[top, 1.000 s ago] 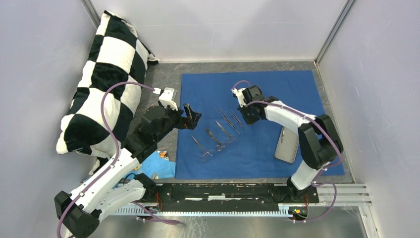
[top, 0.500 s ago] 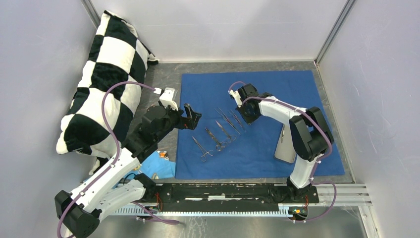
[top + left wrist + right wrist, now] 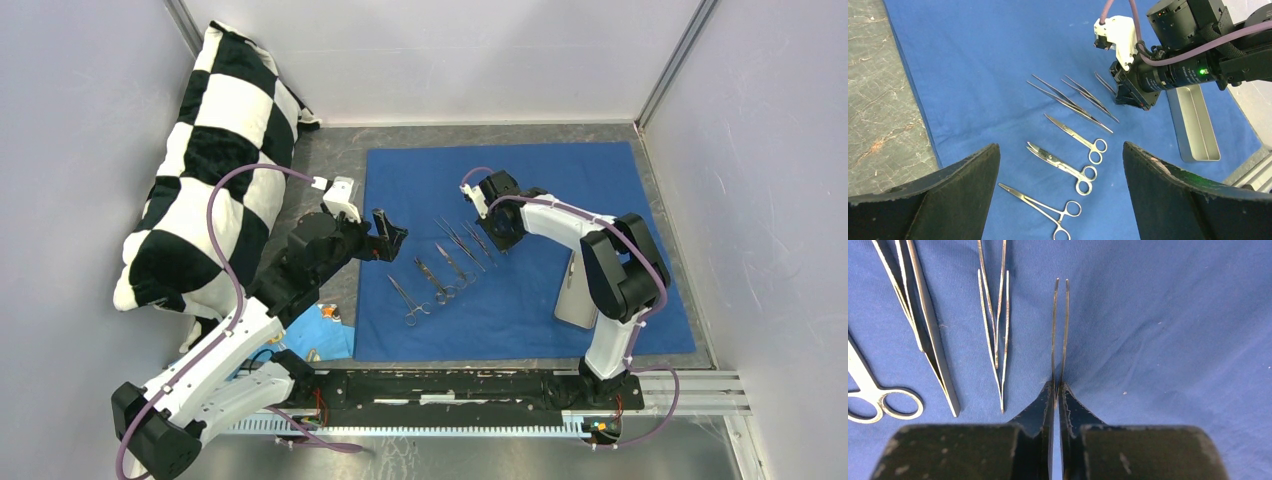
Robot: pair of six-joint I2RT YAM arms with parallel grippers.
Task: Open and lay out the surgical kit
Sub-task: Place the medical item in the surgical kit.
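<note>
Tweezers (image 3: 1064, 340) lay flat on the dark blue cloth wrap (image 3: 560, 180), with their near end between the fingertips of your right gripper (image 3: 1057, 390). Those fingers were pinched almost together on that end, tips down at the cloth. Your left gripper (image 3: 389, 238) hung spread wide over the wrap's left edge, gripping nothing. 5 other instruments (image 3: 934, 340) sat in a slanted row just left of the held pair, not touching it. The steel tray (image 3: 580, 295) lay to the right near the wrap's front edge. Bare cloth stretched behind and right of the tweezers.
</note>
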